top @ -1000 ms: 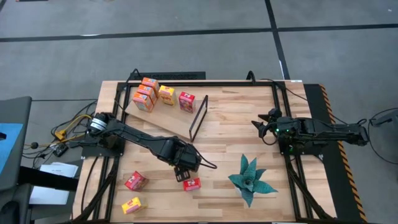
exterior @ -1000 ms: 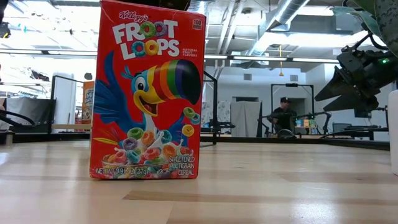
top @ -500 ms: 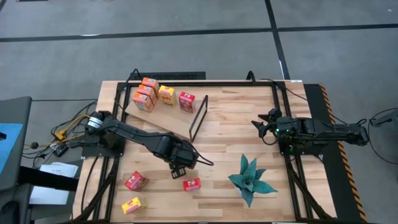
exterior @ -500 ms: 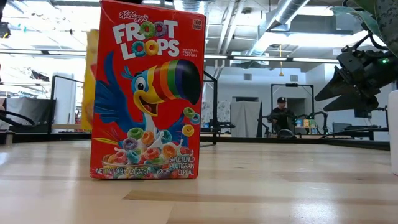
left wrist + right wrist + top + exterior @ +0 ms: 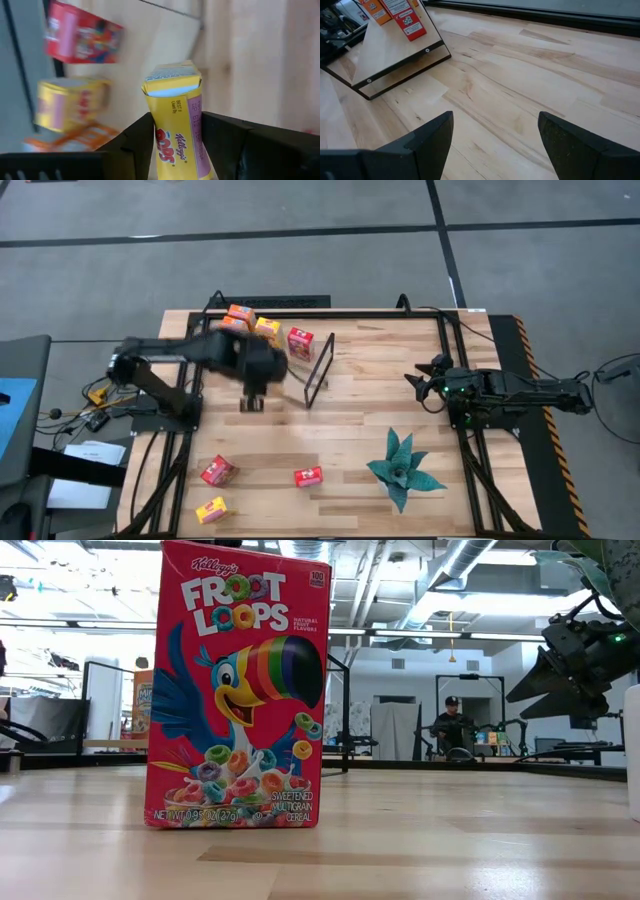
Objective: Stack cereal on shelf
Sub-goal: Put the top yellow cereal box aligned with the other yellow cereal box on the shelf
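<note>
Currently the left end effector [image 5: 175, 150] clamps a yellow cereal box [image 5: 175, 120] above the shelf [image 5: 285, 375], near the boxes already standing there [image 5: 240, 330]. Set down carelessly, it could topple them, I judge. The right end effector [image 5: 492, 135] waits open, well apart.

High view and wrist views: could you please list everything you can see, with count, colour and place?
Shelf: one, light-brown board with black frame, high view's upper left.
Boxes on shelf: at least three showing, orange, yellow, red; the left arm covers part.
Boxes off shelf: three, two red, one yellow, lower left.
Held box: one, yellow, in the left gripper.
Plant: one, teal, lower right.
Left gripper: shut on held box, over the shelf.
Right gripper: open, right side.
</note>
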{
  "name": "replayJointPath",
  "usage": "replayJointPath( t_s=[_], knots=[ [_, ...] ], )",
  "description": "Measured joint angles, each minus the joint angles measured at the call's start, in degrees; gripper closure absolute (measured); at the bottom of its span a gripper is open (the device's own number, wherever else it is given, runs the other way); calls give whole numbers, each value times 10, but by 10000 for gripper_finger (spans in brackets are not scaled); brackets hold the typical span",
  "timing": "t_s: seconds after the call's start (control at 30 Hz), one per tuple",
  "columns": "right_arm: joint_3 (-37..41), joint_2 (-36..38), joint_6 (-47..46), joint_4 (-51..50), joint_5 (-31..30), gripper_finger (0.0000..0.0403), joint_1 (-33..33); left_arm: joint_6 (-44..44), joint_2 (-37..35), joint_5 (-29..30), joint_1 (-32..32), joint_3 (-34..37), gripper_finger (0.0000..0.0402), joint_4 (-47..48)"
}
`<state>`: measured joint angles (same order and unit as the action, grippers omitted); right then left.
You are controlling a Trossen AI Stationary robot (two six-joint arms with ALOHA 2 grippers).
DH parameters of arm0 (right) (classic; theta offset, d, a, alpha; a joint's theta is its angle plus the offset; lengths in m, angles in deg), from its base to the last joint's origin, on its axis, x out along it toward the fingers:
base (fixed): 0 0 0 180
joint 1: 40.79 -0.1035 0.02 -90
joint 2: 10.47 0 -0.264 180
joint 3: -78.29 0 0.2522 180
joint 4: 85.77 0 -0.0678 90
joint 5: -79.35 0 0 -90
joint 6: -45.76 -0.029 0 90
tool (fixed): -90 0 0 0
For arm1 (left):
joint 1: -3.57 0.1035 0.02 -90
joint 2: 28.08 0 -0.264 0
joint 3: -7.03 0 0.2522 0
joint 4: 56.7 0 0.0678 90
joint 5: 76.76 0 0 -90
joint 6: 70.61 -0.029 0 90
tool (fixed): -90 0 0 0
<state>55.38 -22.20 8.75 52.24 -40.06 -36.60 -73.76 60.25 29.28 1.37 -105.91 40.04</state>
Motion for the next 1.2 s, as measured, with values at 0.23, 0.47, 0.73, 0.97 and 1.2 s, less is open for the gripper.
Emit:
replayJointPath(
  t_s=[0.23, 0.47, 0.73, 0.97, 1.2],
  knots=[
    [0, 0, 0, 0, 0, 86, 0, -223, -11, -15, 143, 0, 260, -1],
    [0, 0, 0, 0, 0, 86, 0, -311, -4, -91, 253, 1, 260, -41],
    [0, 0, 0, 1, -1, 86, 0, -401, 7, -126, 285, 38, 260, -41],
    [0, 0, 0, 1, -5, 86, 0, -458, 7, -108, 285, 111, 260, -88],
    [0, 0, 0, 3, -5, 86, 0, -498, 7, -102, 285, 143, 260, -150]
  ],
)
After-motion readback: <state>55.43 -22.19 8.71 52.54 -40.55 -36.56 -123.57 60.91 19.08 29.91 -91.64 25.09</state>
